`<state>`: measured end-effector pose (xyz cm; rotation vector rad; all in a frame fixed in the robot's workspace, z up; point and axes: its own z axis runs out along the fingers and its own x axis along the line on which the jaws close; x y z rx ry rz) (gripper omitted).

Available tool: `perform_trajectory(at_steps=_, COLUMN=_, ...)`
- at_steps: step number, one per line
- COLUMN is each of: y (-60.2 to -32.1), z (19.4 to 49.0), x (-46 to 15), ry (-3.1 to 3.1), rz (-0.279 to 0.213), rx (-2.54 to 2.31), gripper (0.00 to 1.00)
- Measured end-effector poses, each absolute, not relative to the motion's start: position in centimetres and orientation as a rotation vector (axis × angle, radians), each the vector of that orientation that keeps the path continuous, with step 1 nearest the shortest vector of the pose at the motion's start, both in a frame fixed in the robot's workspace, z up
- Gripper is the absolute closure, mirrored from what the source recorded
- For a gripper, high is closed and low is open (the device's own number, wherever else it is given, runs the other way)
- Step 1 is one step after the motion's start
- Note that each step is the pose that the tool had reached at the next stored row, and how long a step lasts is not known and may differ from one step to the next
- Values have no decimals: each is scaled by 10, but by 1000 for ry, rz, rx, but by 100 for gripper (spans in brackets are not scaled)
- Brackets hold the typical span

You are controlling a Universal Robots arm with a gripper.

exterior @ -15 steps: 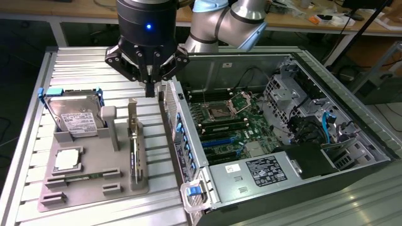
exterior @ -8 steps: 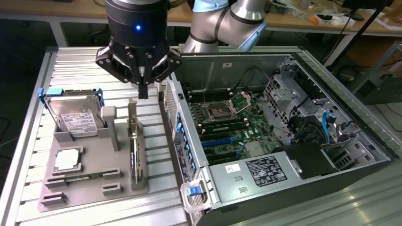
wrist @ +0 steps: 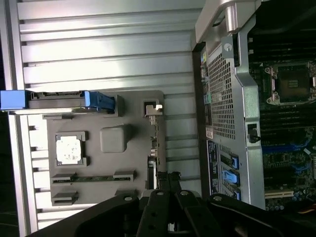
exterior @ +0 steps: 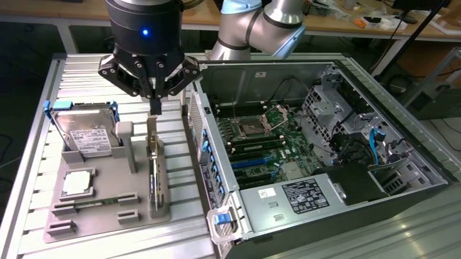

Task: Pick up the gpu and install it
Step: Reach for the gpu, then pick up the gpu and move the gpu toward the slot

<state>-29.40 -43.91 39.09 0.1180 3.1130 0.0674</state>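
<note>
Exterior view, tool: the tool [exterior: 154, 108] hangs point-down over the far end of the gpu [exterior: 154, 167]. Its fingertips are drawn together with no gap that I can make out, and nothing is carried in them.
Exterior view, contact: the tips are just above the card's upper edge. I cannot tell if they touch it.
Exterior view, gpu: it stands on edge in the grey holder tray [exterior: 108, 189] on the table [exterior: 79, 70], just beside the open computer case [exterior: 216, 162].
Exterior view, motherboard: the motherboard [exterior: 266, 140] lies exposed, and no card stands in its blue slots [exterior: 249, 159].
Wrist view, tool: the tool [wrist: 168, 177] has closed tips that sit close to the near end of the gpu [wrist: 153, 148].
Wrist view, gpu: it is seen edge-on, seated in the tray [wrist: 133, 158], with the case wall [wrist: 222, 98] alongside.
Progress: early, by my reading. The card is neither lifted nor installed, so the pick-up and the fitting are both left.
</note>
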Motion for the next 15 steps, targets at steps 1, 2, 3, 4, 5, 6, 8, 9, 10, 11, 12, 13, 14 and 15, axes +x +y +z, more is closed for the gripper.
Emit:
perform_trajectory(at_steps=1, y=-439, z=391, x=-294, ry=3113, rz=67, rx=118, gripper=89)
perform_trajectory(at_steps=2, y=-439, z=391, x=-294, ry=3113, rz=67, rx=118, gripper=89)
perform_trajectory(at_steps=3, y=-439, z=391, x=-294, ry=3113, rz=67, rx=118, gripper=89)
perform_trajectory(at_steps=4, y=-439, z=391, x=-294, ry=3113, rz=67, rx=118, gripper=89)
perform_trajectory(at_steps=5, y=-439, z=391, x=-294, ry=3113, rz=67, rx=118, gripper=89)
perform_trajectory(at_steps=6, y=-439, z=391, x=-294, ry=3113, rz=67, rx=118, gripper=89)
perform_trajectory(at_steps=8, y=-439, z=391, x=-294, ry=3113, rz=67, rx=118, gripper=89)
perform_trajectory(at_steps=9, y=-439, z=391, x=-294, ry=3113, rz=67, rx=118, gripper=89)
perform_trajectory(at_steps=10, y=-439, z=391, x=-294, ry=3113, rz=67, rx=118, gripper=89)
perform_trajectory(at_steps=11, y=-439, z=391, x=-294, ry=3113, rz=67, rx=118, gripper=89)
perform_trajectory(at_steps=12, y=-439, z=391, x=-294, ry=3113, rz=67, rx=118, gripper=89)
perform_trajectory(at_steps=13, y=-439, z=391, x=-294, ry=3113, rz=67, rx=118, gripper=89)
perform_trajectory(at_steps=14, y=-439, z=391, x=-294, ry=3113, rz=67, rx=118, gripper=83)
perform_trajectory(at_steps=15, y=-439, z=391, x=-294, ry=3113, rz=67, rx=118, gripper=83)
